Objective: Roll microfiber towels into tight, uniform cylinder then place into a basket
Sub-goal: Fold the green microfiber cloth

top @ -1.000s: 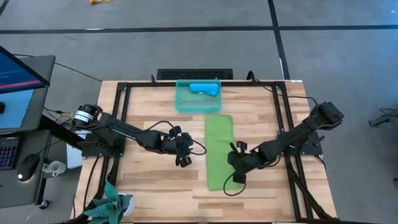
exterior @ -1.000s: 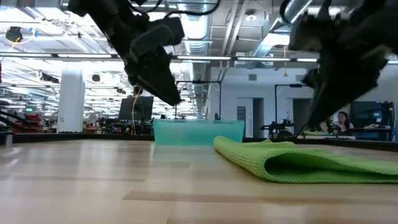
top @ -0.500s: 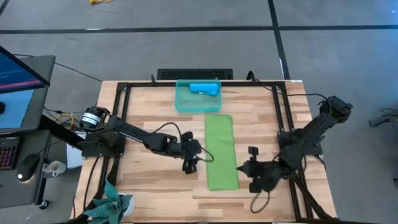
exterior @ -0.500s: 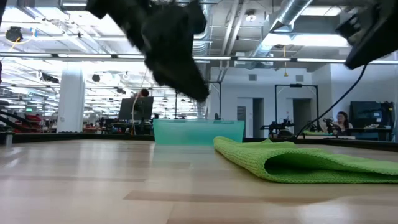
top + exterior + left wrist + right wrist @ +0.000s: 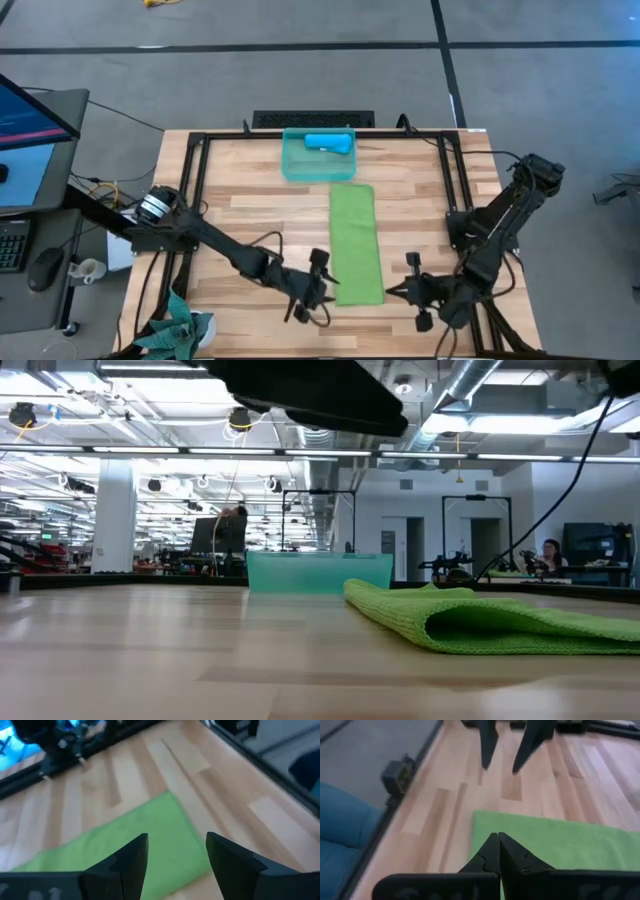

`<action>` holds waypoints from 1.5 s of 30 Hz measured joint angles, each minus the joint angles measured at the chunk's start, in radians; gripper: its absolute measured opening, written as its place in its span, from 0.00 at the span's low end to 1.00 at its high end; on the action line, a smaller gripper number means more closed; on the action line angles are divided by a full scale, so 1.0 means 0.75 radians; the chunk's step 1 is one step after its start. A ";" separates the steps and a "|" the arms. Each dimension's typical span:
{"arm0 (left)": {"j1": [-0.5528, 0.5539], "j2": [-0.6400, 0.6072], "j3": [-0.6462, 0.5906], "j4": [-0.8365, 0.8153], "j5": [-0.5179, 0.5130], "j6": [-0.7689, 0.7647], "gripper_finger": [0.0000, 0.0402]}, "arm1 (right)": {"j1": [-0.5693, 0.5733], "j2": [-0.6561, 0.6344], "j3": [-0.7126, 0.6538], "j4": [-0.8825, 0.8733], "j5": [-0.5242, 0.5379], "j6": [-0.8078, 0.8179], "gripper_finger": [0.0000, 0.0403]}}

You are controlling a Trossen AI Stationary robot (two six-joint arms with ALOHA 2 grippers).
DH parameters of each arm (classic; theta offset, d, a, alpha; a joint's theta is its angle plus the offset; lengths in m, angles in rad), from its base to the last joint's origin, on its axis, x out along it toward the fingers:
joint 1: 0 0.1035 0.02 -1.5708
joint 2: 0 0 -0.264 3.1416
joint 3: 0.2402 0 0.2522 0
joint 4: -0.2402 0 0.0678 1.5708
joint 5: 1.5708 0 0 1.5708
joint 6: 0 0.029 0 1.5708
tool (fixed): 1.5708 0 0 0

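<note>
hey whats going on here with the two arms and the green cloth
A two-armed robot is rolling towels for a basket. One blue towel already lies rolled inside. The green towel lies flat as a long strip. The left gripper, open, and the right gripper, shut, sit at the strip's near end, one on each side, neither holding it.

Both tools have been drawn back toward the near end of the green towel (image 5: 356, 245): the left tool (image 5: 322, 283) now flanks its left corner, opened wider, and the right tool (image 5: 398, 291) its right corner.
</note>
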 joint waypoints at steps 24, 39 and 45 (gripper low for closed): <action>-0.044 0.450 0.435 -0.435 0.002 -0.024 0.48 | 0.105 0.001 0.000 0.028 -0.007 0.113 0.06; -0.016 0.467 0.437 -0.458 -0.026 -0.100 0.48 | 0.058 0.301 0.000 0.103 -0.124 0.197 0.21; -0.015 0.468 0.436 -0.470 -0.061 -0.106 0.48 | -0.023 0.386 0.000 0.128 -0.337 0.197 0.28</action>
